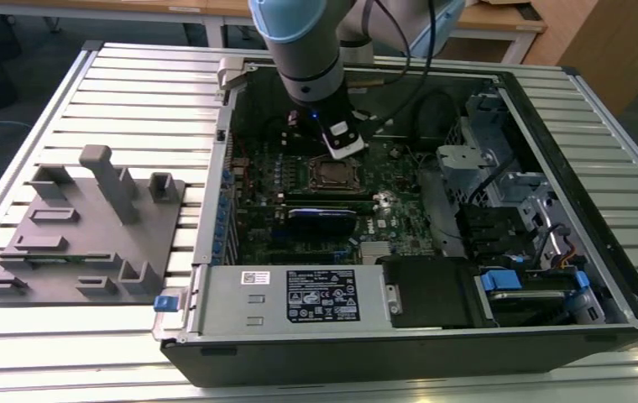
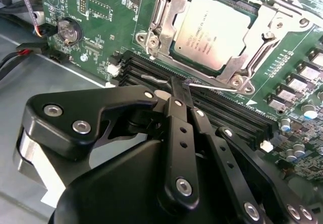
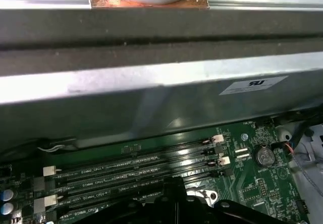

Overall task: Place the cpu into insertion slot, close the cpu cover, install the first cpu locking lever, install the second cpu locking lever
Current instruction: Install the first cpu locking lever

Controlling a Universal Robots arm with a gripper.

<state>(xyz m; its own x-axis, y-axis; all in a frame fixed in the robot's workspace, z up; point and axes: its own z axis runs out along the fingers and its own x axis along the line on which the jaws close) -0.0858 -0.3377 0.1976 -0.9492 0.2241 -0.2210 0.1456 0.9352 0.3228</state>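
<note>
black gripper (image 2: 184,90) fingers (image 2: 177,123) fill the near part of the second wrist view, drawn together into a narrow tip with nothing visibly between them. that tip sits at a thin metal locking lever (image 2: 202,84) running along the near edge of the insertion slot (image 2: 151,35), just above the dark memory slots (image 2: 222,114); whether the tip touches the lever cannot be told. beyond the lever, the cpu (image 2: 214,30) lies flat in the slot, its dull silver top showing through the cut-out of the cpu cover (image 2: 252,52), which lies down over it.

in the exterior view the arm (image 1: 308,59) reaches down into the open computer case (image 1: 409,353), its end at the far edge of the slot (image 1: 332,174) on the green motherboard (image 1: 258,243). at the case's near edge lies the silver power-supply box (image 1: 296,298). a grey fixture plate (image 1: 84,227) rests on the slatted table (image 1: 128,92), toward the exterior view's left.

in the first wrist view the memory slots (image 3: 131,168) run along the board under the case's grey wall (image 3: 151,98), with a round coin battery (image 3: 263,156) near them.
</note>
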